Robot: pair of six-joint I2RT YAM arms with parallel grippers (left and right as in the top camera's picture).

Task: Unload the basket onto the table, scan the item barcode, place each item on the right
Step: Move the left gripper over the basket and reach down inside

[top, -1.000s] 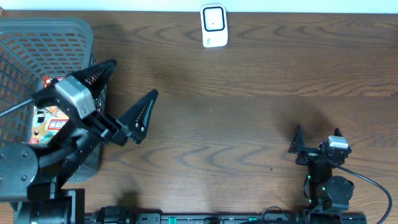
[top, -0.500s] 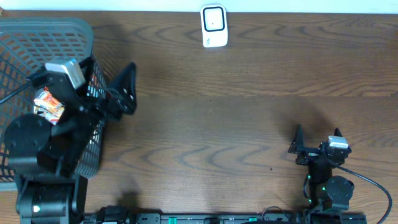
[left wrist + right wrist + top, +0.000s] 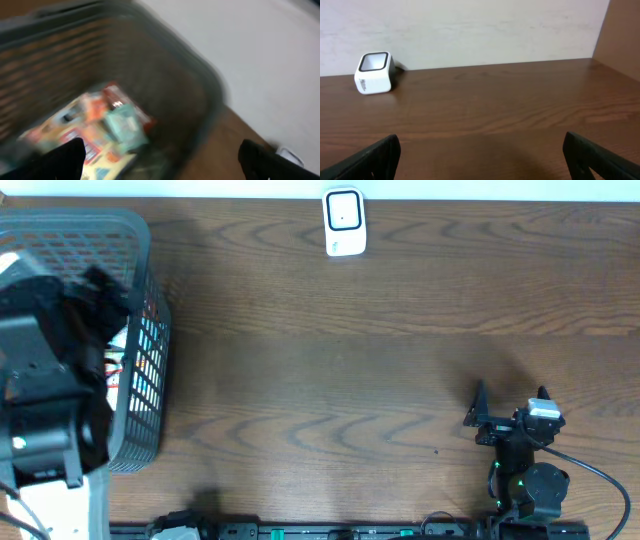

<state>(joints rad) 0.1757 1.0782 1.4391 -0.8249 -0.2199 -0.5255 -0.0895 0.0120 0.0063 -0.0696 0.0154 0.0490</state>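
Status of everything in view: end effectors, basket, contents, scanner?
left end effector: open, empty, above the basket.
right end effector: open, empty, at the table front edge.
basket: upright, holds packets.
packets: lying on basket floor, ungripped.
scanner: upright at table's far edge, untouched.

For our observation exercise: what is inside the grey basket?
Colourful packets lie on the basket floor, blurred in the left wrist view. From overhead the left arm covers most of the inside. Labels cannot be read.
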